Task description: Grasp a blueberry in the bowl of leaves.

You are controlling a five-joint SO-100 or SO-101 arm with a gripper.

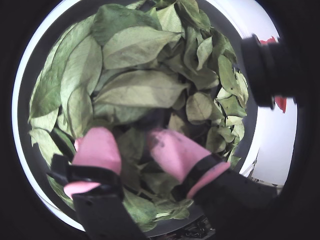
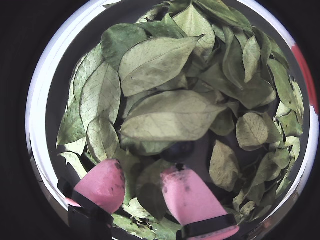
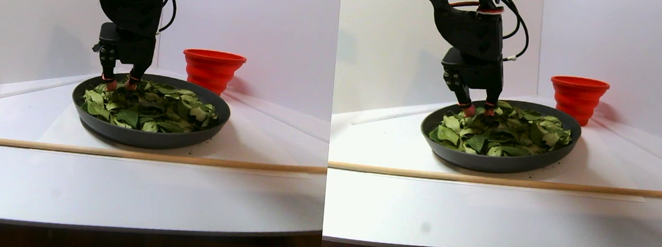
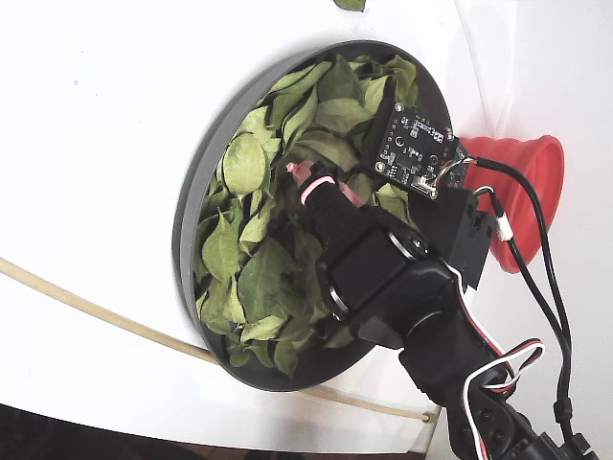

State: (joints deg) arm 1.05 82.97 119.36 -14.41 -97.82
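The dark-grey bowl holds a heap of green leaves. A dark round blueberry peeks out from under a large leaf, just ahead of the right-hand pink fingertip; it is mostly hidden, and in the other wrist view only a dark gap shows there. My gripper is open, its pink fingertips pressed down into the leaves near the bowl's middle. Only leaves lie between the fingers. The gripper also shows in a wrist view, the stereo pair view and the fixed view.
A red ribbed cup stands just behind the bowl, also in the fixed view. A thin wooden stick lies across the white table in front of the bowl. White walls close the back.
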